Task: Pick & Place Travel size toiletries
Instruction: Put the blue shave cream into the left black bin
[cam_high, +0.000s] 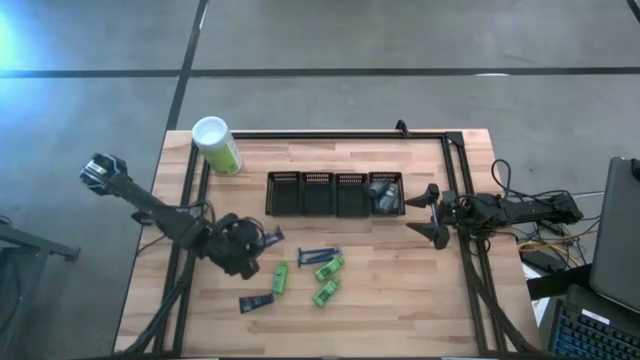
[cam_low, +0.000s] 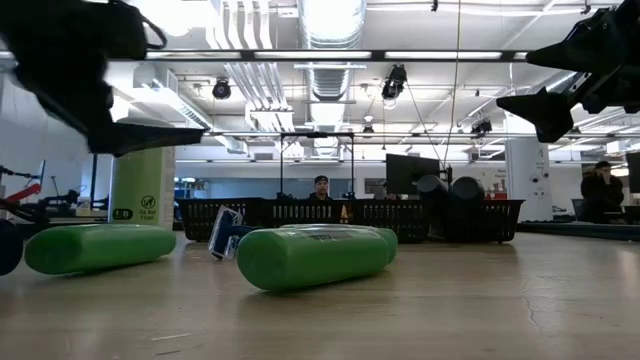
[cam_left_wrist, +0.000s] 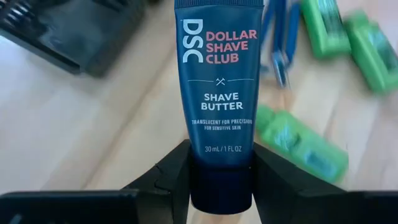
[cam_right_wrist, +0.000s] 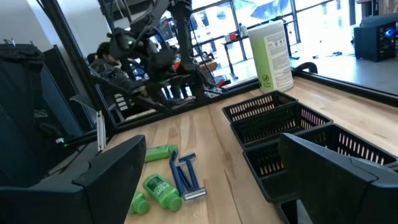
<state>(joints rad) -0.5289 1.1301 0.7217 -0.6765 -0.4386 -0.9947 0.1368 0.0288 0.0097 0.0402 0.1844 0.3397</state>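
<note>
Left claw is clamped on the cap end of a dark navy plastic tube printed "Dollar Shave Club Shave Butter". In the high view that claw sits over the near-left part of the light wooden counter, above the surface (the low view shows it hanging clear of the wood).

Right claw is released, fingers spread wide, holding nothing. It hovers just right of the row of four black mesh bins at mid-counter. The rightmost bin holds some grey oval bottles; the other three look bare from above.

Loose toiletries on the counter:
- second dark navy tube, lying flat a bit in from the near edge, just near of the left claw
- three bright green tubes: one beside the left claw, two more a bit further right
- thin blue razors lying just far of the green tubes, between them and the bins (count unclear, looks like two in the right wrist view)

Tall pale-green canister with white cap stands upright at the far-left corner of the counter, well apart from the rest.
</note>
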